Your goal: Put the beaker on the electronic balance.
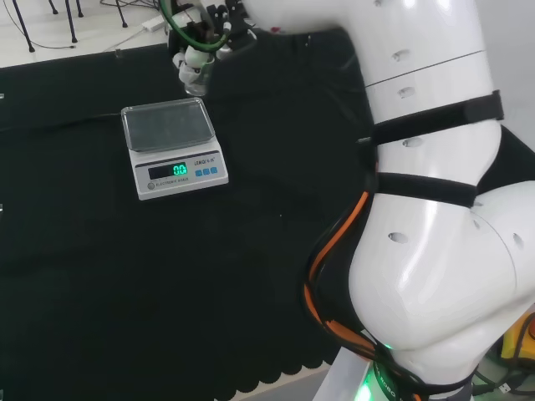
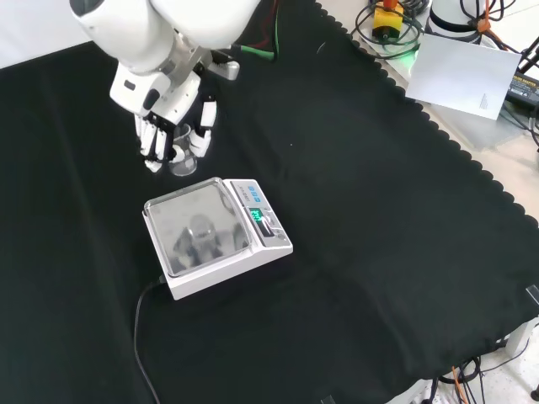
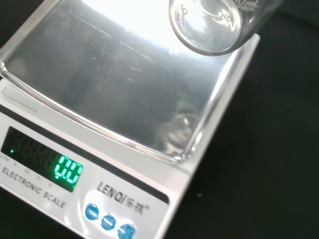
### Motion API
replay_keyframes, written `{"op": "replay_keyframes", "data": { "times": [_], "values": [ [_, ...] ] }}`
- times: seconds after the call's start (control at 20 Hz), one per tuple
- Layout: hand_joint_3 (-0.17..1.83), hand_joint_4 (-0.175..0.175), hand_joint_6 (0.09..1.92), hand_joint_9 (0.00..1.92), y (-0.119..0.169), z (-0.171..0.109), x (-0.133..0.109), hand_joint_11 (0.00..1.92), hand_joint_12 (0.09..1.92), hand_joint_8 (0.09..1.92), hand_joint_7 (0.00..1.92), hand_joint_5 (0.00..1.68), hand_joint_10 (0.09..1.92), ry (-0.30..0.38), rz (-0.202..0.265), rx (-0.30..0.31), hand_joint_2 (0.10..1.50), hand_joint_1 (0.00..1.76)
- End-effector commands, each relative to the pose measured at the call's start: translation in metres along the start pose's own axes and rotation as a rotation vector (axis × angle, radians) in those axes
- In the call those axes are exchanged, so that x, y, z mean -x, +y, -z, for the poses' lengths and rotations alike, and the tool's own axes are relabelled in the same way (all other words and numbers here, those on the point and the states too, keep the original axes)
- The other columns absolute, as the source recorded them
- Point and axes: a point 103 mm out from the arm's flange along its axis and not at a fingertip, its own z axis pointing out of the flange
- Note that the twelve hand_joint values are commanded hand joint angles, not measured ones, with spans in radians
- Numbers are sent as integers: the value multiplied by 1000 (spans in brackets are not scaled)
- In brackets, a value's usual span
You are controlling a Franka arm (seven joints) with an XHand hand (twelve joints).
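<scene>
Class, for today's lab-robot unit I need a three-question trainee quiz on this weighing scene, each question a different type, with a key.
1. True or false: the beaker already stands on the balance pan.
2. The hand is: A) open, B) shut on the beaker, C) shut, empty.
3. In the front view, the beaker hangs ____ the balance's far edge.

Key: 1 false; 2 B; 3 beyond.
</scene>
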Motion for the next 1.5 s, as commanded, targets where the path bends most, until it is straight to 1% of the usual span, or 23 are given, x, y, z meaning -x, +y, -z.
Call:
{"op": "replay_keyframes", "data": {
  "times": [0.05, 0.35, 0.45, 0.6, 0.7, 0.85, 0.95, 1.1, 1.15, 1.2, 1.25, 1.3, 1.4, 1.5],
  "values": [
    [56, -175, 1364, 867, 35, -17, -29, 899, 1034, 1096, 569, 743, 1005, 9, 74, -49, 1221, 1104],
    [55, -175, 1363, 868, 53, -37, -42, 901, 1035, 1097, 570, 744, 1006, 17, 100, -83, 1221, 1104],
    [55, -175, 1362, 869, 56, -43, -44, 901, 1035, 1097, 571, 744, 1006, 12, 100, -95, 1220, 1105],
    [54, -175, 1361, 870, 59, -52, -43, 902, 1035, 1097, 572, 745, 1007, 33, 101, -107, 1220, 1105],
    [54, -175, 1360, 871, 60, -57, -43, 903, 1036, 1097, 573, 746, 1007, 27, 97, -118, 1220, 1105],
    [53, -175, 1359, 872, 62, -60, -41, 903, 1036, 1097, 573, 747, 1008, 38, 96, -123, 1220, 1105],
    [53, -175, 1359, 872, 68, -58, -50, 903, 1036, 1097, 574, 747, 1009, 29, 88, -129, 1220, 1105],
    [53, -175, 1358, 872, 69, -58, -52, 903, 1036, 1097, 574, 748, 1009, 28, 89, -128, 1220, 1106],
    [52, -175, 1357, 872, 68, -58, -50, 903, 1036, 1097, 574, 748, 1009, 38, 93, -126, 1220, 1105],
    [46, -175, 1332, 879, 67, -58, -48, 933, 1013, 1070, 568, 764, 976, 49, 99, -126, 1212, 1108],
    [26, -175, 1209, 894, 63, -58, -46, 1001, 985, 1016, 556, 753, 901, 49, 100, -120, 1175, 1129],
    [-1, -175, 1085, 885, 61, -59, -43, 1027, 990, 965, 543, 740, 836, 48, 99, -118, 1134, 1126],
    [-88, -175, 939, 846, 56, -59, -39, 998, 1047, 903, 525, 726, 778, 52, 98, -122, 1098, 1094],
    [-152, -164, 889, 799, 52, -59, -36, 940, 1110, 881, 507, 704, 775, 50, 94, -128, 1074, 1050]
  ]
}}
